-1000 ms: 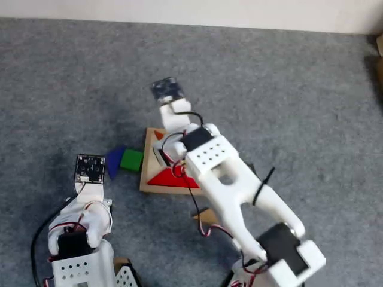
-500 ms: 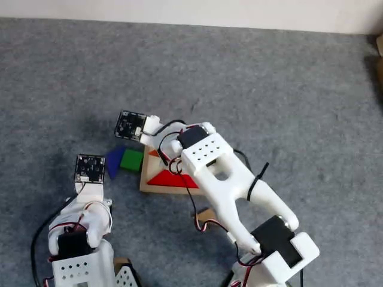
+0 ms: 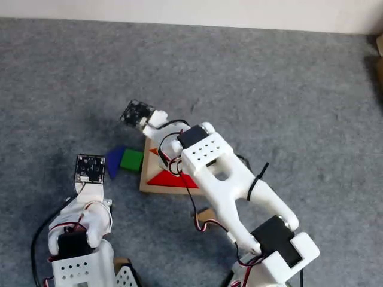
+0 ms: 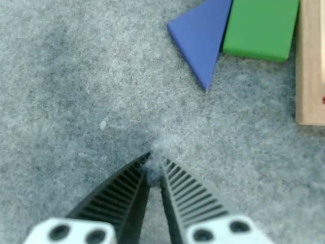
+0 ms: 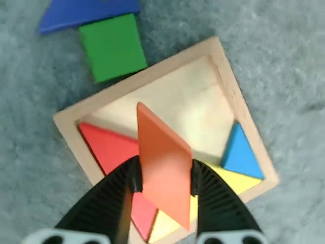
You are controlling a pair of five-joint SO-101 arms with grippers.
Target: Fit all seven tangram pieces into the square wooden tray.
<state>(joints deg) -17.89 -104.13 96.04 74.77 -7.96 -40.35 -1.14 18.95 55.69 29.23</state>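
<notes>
As the right hand grips the orange piece over the tray beneath it, we judge insertion pending; left hand closed, empty.

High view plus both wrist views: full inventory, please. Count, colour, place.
wooden tray: 1, light wood, on carpet
red triangle: 1, red, in tray
light blue triangle: 1, light blue, in tray
yellow piece: 1 seen, yellow, in tray beside light blue triangle, partly hidden
orange piece: 1, orange, held above tray
green square: 1, green, on carpet beside tray
dark blue triangle: 1, dark blue, on carpet beside green square
carpet: 1, grey, underneath
left hand: 1, black, shut, empty, at carpet
right hand: 1, black, shut on orange piece
</notes>
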